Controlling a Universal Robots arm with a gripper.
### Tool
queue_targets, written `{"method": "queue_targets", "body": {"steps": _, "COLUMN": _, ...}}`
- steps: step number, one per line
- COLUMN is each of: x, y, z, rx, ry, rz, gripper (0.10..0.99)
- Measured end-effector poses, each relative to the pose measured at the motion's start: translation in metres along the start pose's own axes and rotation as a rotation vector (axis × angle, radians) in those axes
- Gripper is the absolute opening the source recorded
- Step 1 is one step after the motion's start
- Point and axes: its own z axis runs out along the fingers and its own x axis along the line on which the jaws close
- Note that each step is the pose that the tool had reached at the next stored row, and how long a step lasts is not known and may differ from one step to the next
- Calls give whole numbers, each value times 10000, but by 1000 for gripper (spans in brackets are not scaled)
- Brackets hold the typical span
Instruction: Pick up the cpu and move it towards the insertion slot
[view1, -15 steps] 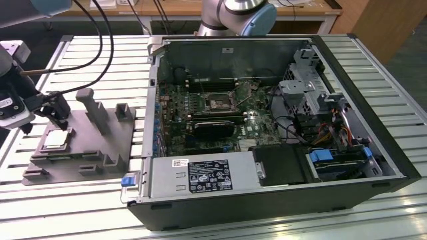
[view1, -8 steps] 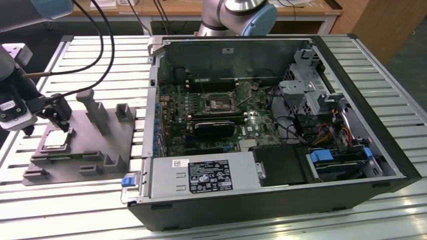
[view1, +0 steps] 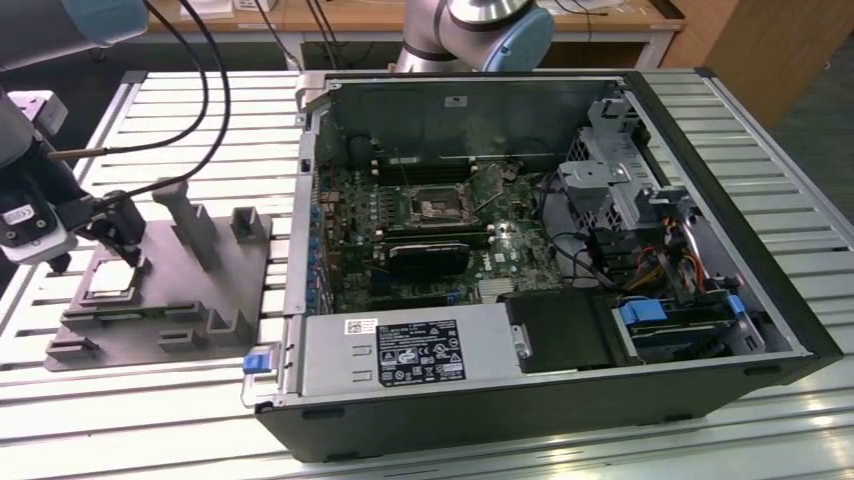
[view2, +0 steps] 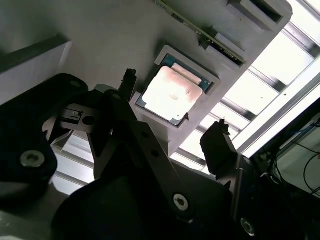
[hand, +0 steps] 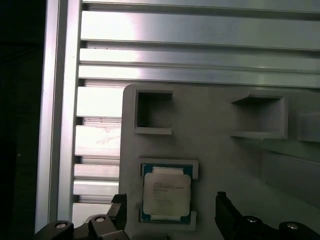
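The cpu (hand: 166, 194) sits in a grey fixture (hand: 220, 150) (upright posts (view1: 187, 225) beside), released gripper (hand: 170, 201) seemingly straddling it.

Slatted aluminium counter (view1: 174, 420), brightly lit. Wooden desk (view1: 367, 18) behind it. Dark floor (view1: 825, 105) at the exterior view's right.

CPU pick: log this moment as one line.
gripper: open, straddling cpu | cpu: seated in fixture recess, not lifted | insertion slot: inside open computer case

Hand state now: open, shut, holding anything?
Hand: open, holding nothing; cpu lies in the grey fixture, between its fingers in both wrist views.
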Motion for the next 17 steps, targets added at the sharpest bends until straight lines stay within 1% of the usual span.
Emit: {"method": "queue_targets", "body": {"steps": 17, "x": 1, "y": -4, "z": 109, "rx": 1, "ry": 0, "rz": 0, "gripper": 796}}
